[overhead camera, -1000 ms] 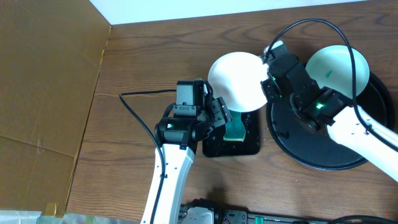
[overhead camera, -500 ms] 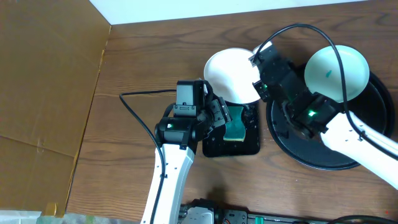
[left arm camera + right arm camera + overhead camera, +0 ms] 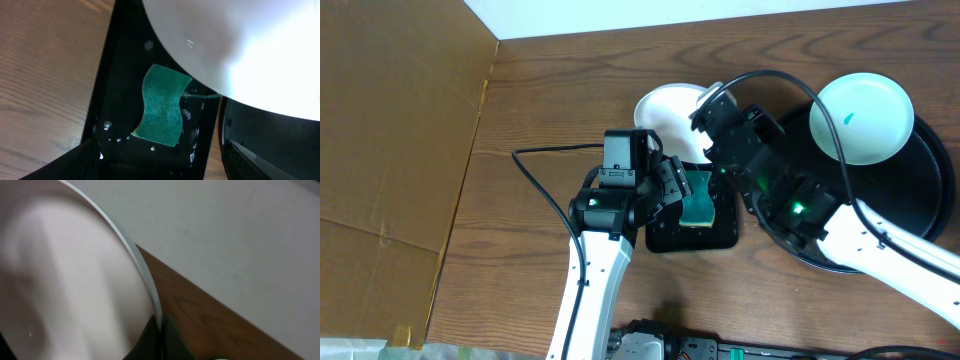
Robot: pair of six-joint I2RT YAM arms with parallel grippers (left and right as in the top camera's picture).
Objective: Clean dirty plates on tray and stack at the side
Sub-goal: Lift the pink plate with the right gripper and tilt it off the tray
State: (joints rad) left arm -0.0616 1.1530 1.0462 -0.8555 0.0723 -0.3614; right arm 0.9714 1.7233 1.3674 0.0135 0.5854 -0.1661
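Note:
My right gripper [image 3: 703, 106] [image 3: 160, 326] is shut on the rim of a white plate [image 3: 663, 116] [image 3: 65, 280]. It holds the plate tilted steeply, above the far end of the small black tray. The same plate [image 3: 240, 45] fills the top of the left wrist view. A pale mint plate [image 3: 861, 118] with a small teal smear lies on the far side of the large round black tray [image 3: 920, 205]. My left gripper [image 3: 676, 190] [image 3: 160, 172] hangs open over a green sponge [image 3: 698, 209] [image 3: 162, 105] and holds nothing.
The sponge lies in a wet, small rectangular black tray [image 3: 665, 238] [image 3: 107, 80] between the two arms. Brown cardboard [image 3: 390, 150] covers the table's left side, and a white wall [image 3: 720, 12] runs along the back. My left arm's cable [image 3: 535, 180] trails over the wood.
My right arm has carried the white plate leftward and tipped it more on edge, so it looks narrower from above. The left arm has not moved.

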